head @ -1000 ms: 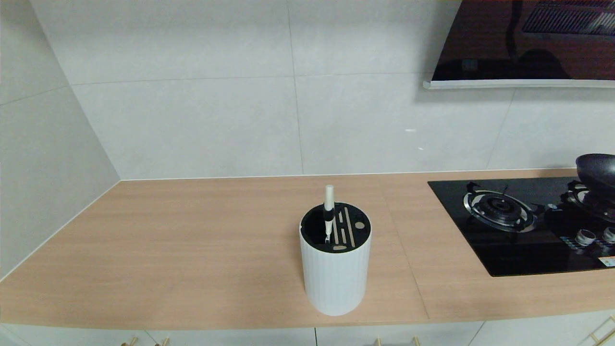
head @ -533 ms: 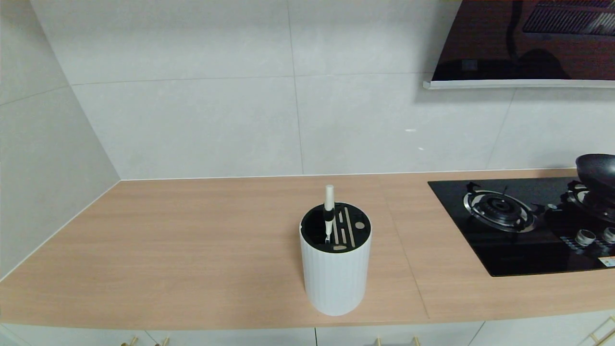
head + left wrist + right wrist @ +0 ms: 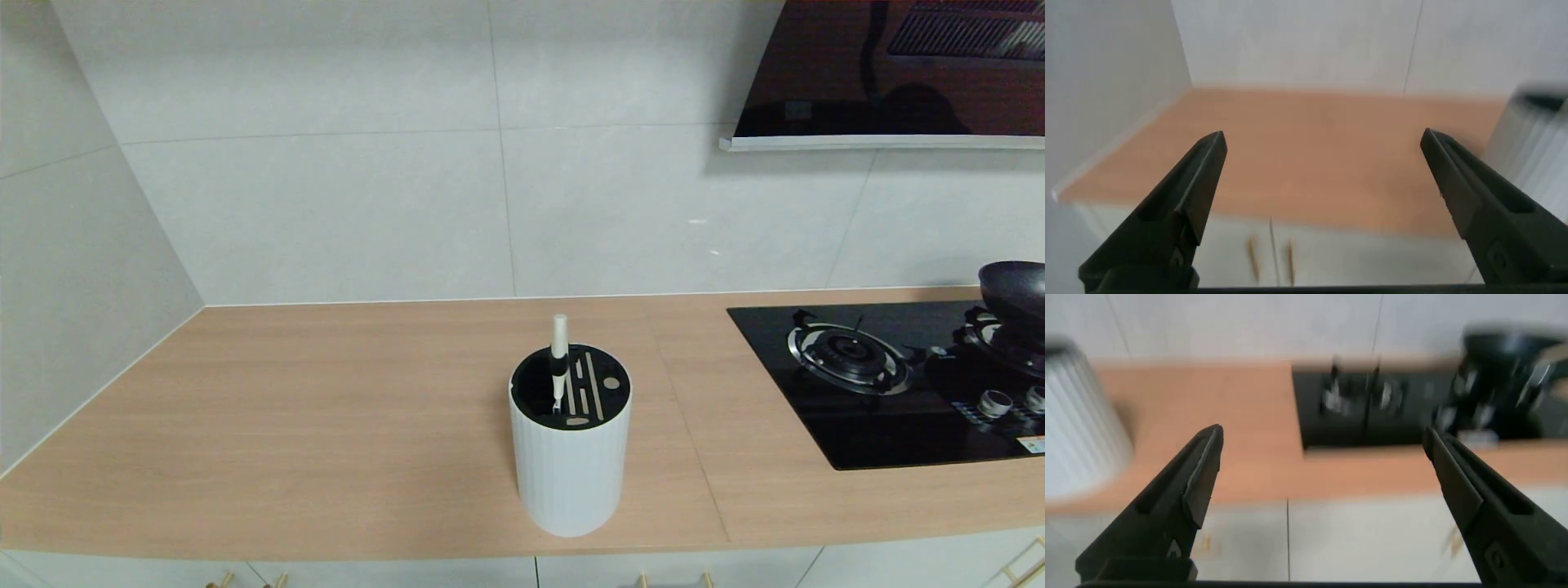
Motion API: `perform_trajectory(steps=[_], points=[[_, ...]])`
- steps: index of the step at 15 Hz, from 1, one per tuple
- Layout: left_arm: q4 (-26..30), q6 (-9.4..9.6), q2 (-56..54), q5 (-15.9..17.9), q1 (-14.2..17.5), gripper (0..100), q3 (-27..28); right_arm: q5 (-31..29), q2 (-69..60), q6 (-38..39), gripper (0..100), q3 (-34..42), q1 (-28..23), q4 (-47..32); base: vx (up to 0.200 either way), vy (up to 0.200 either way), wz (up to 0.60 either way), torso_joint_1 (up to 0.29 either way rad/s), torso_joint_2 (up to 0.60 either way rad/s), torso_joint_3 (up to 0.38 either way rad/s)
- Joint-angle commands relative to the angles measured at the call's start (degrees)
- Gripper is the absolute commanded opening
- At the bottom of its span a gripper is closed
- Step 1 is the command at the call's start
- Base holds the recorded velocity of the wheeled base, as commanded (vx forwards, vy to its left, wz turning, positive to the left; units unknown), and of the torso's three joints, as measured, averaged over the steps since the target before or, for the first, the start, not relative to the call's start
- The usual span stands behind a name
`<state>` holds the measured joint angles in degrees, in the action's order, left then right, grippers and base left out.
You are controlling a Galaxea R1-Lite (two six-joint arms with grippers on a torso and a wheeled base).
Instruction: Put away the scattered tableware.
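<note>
Nothing has shifted over the last second: holder, utensil and cookware sit exactly where they did, and the head view has not budged.

Around the work, the wooden counter [image 3: 326, 408] runs wide across the head view with the pale tiled wall [image 3: 326, 212] behind it. Off to the right, a black gas hob [image 3: 882, 384] is set into the counter, a dark pan [image 3: 1016, 290] sits on its far burner, and the dark hood [image 3: 890, 73] hangs above. White cabinet doors [image 3: 408, 572] show below the counter's front edge.

Now the tableware. The white ribbed holder [image 3: 570, 465] stands upright near the counter's front edge, well apart from the hob. One utensil [image 3: 559, 343] stands upright in its black slotted top, pale handle poking up.

And the claws. The left gripper [image 3: 1327, 204] is spread wide, fingers far apart, with bare counter and cabinet doors seen through the gap; the holder [image 3: 1535, 139] shows blurred off to the side, outside the fingers and clear of them. The right gripper [image 3: 1323, 498] is spread just as wide, the counter's front edge and the hob [image 3: 1372, 408] showing through the gap; the holder [image 3: 1082, 425] again sits outside its fingers, apart from them, with the pan [image 3: 1511, 359] off on the opposite side.
</note>
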<state>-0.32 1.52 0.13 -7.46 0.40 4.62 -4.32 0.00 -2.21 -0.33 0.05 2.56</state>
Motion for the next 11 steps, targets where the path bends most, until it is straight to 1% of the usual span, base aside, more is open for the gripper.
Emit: perform_trajectory(steps=[1,2,3,4,9,10,11], points=[[-1.7,-0.21,0.0,1.1,-0.1,100,-4.6,3.1,0.0,0.8,100,0.3,0.0,-1.8,0.000,0.000,0.00,0.000,0.00,0.000],[-1.7,-0.29,0.0,1.5,-0.1,100,-4.6,4.5,0.0,0.8,100,0.2,0.0,-3.4,0.000,0.000,0.00,0.000,0.00,0.000],[-1.2,-1.08,0.0,2.6,-0.1,100,-4.6,4.5,0.0,0.9,100,0.3,0.0,-2.7,0.000,0.000,0.00,0.000,0.00,0.000],[0.6,-1.61,0.0,5.4,-0.1,100,-4.6,4.5,0.0,0.9,100,0.3,0.0,-2.6,0.000,0.000,0.00,0.000,0.00,0.000],[0.2,-1.00,0.0,5.6,-0.1,100,-4.6,4.8,0.0,1.2,100,0.3,0.0,-2.6,0.000,0.000,0.00,0.000,0.00,0.000],[0.2,-1.17,0.0,5.6,-0.1,100,-4.6,4.8,0.0,1.1,100,0.3,0.0,-2.6,0.000,0.000,0.00,0.000,0.00,0.000],[0.2,-1.79,0.0,5.6,-0.1,100,-4.6,4.8,0.0,1.2,100,0.3,0.0,-2.6,0.000,0.000,0.00,0.000,0.00,0.000]])
